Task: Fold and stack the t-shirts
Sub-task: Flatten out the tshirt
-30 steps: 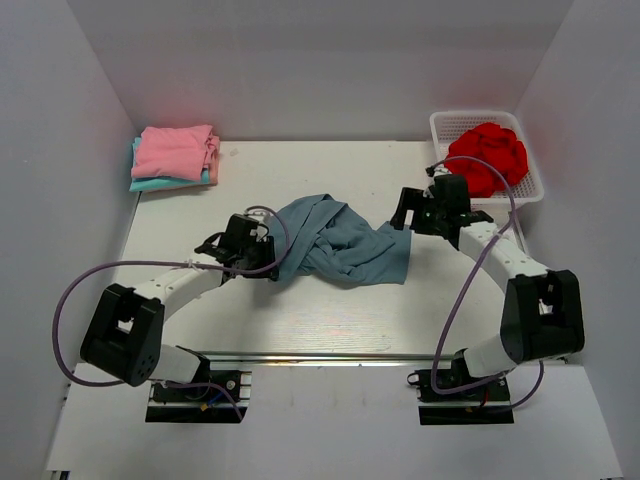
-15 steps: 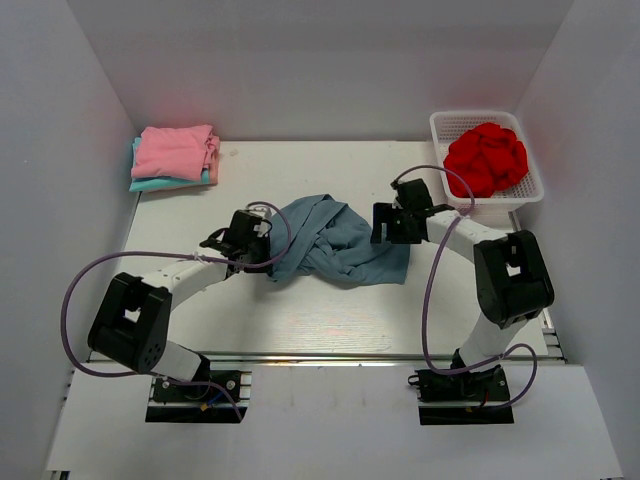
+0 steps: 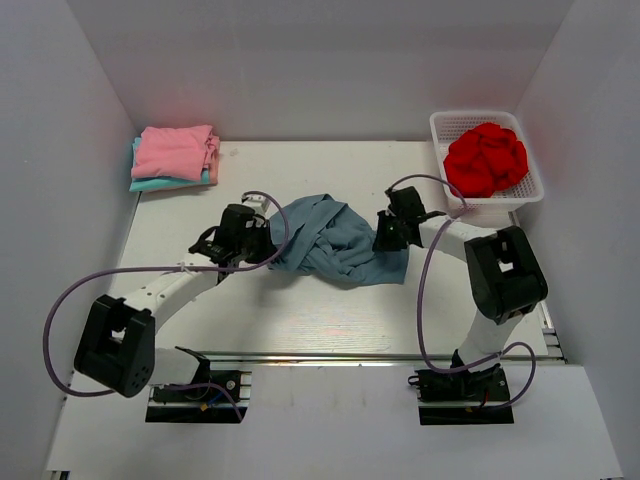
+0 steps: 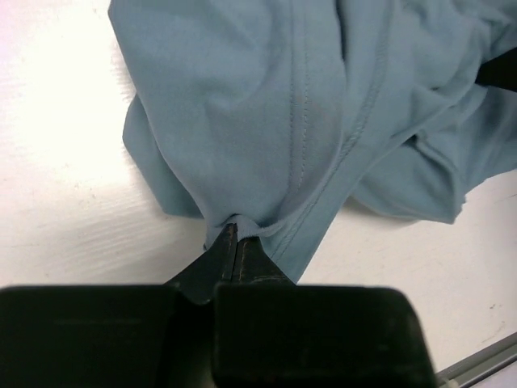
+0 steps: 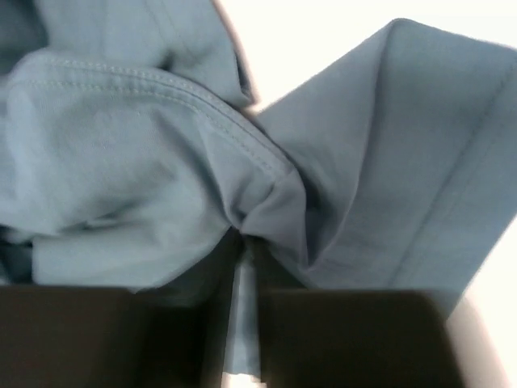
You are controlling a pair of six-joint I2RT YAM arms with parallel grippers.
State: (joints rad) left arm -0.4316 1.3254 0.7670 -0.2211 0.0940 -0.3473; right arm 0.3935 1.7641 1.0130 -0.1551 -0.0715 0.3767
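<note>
Blue-grey t-shirt (image 3: 335, 240), top view: I see it bunched mid-surface (image 3: 300, 310), between the two arms. At its left edge sits the left pincer (image 3: 262, 245), and at its right edge the right pincer (image 3: 383, 238). The pink t-shirt (image 3: 175, 150) lies folded on the teal t-shirt (image 3: 150, 184) in the far left corner. The red t-shirt (image 3: 485, 158) sits crumpled in the white basket (image 3: 445, 125) (far right corner).

Left wrist view: I read the left pincer as clenched, its fingers (image 4: 206, 271) pressed together on a hemmed fold at the cloth's near edge. The rest of the cloth rests on the surface.

Right wrist view: the right pincer is grasping a gathered pleat beside a stitched hem. Its tips nearly meet, with cloth between them (picture slightly blurred).
</note>
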